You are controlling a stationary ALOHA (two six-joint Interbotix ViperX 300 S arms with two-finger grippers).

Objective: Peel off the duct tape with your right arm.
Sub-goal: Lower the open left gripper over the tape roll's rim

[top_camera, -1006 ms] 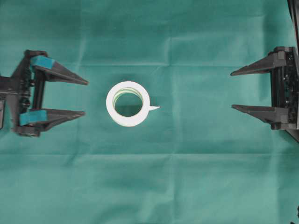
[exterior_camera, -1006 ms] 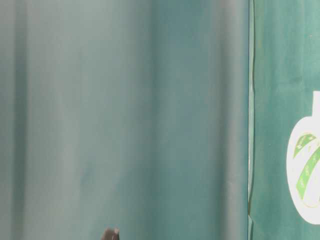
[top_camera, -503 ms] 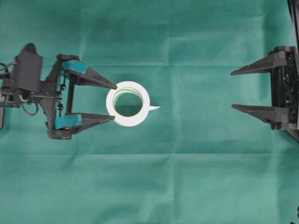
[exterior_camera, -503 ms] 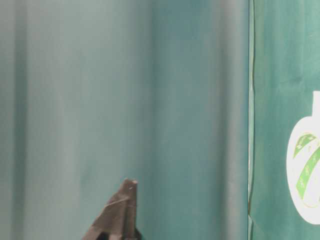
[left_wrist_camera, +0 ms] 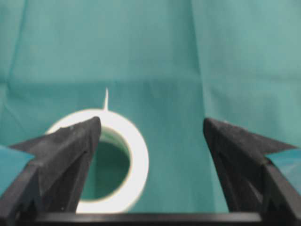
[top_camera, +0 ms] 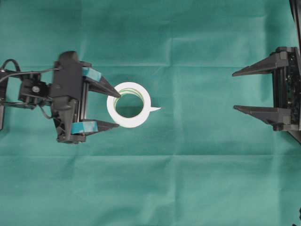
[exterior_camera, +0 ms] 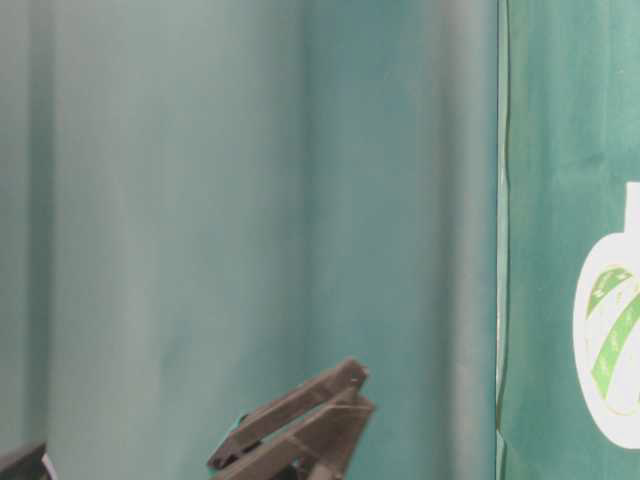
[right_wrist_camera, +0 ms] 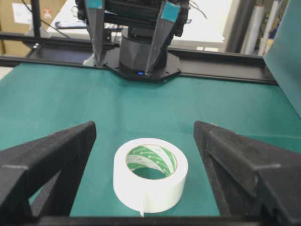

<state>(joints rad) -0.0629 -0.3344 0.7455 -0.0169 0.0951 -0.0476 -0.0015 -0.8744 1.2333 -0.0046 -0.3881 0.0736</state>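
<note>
A green cloth [top_camera: 188, 179] covers the whole bench, with some soft fold lines in it. In the right wrist view we see behind the bench a black frame and some room clutter, not sharp.

The duct tape [top_camera: 129, 104] lies flat near the middle of the cloth, with the hole facing up. It is a white ring with a greenish inner core. Its small pointed tab [top_camera: 155, 109] sticks out on the side that faces the right arm and rests on the cloth.

We see the left tool [top_camera: 115, 108] at the roll, its fingers with teal patches spread wide. In the overhead view the upper fingertip is over the rim of the roll and the lower fingertip is at its outer edge; we cannot tell if they touch it. The tool holds nothing.

The right tool [top_camera: 233, 91] is well apart from the roll, at the right edge of the overhead view. Its two long black fingers are wide open, point toward the tape and are empty.
</note>
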